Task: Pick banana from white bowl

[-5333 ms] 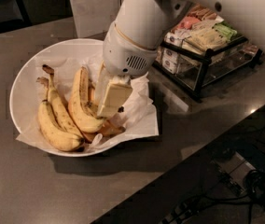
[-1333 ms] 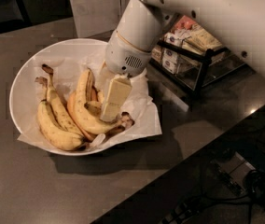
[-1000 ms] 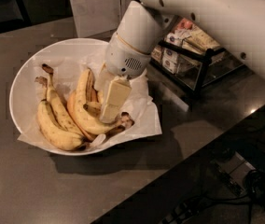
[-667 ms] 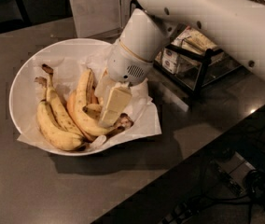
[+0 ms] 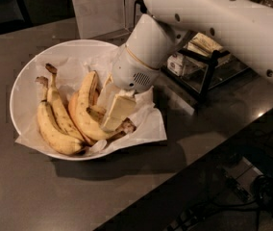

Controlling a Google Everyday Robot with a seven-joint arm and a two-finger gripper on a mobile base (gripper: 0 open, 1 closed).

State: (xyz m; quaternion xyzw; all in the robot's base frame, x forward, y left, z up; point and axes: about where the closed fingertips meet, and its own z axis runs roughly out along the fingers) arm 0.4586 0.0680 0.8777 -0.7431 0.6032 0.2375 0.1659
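Yellow skin with brown blotches marks the banana [image 5: 97,113], a short, stubby fruit lying low in the white bowl [image 5: 18,86] on crinkled paper [image 5: 146,125], its dark end toward the right rim. The long curved banana [image 5: 82,110] lies just to its left and the joined pair [image 5: 55,126] beyond that. The gripper [image 5: 110,121] is lowered into the bowl directly over the banana, hiding most of it; it is partly open, but whether it is closing cannot be told.

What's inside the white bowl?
Paper liner, a joined banana pair, a long curved banana and the gripper reaching in. The gripper covers most of the short banana; only its dark end shows.
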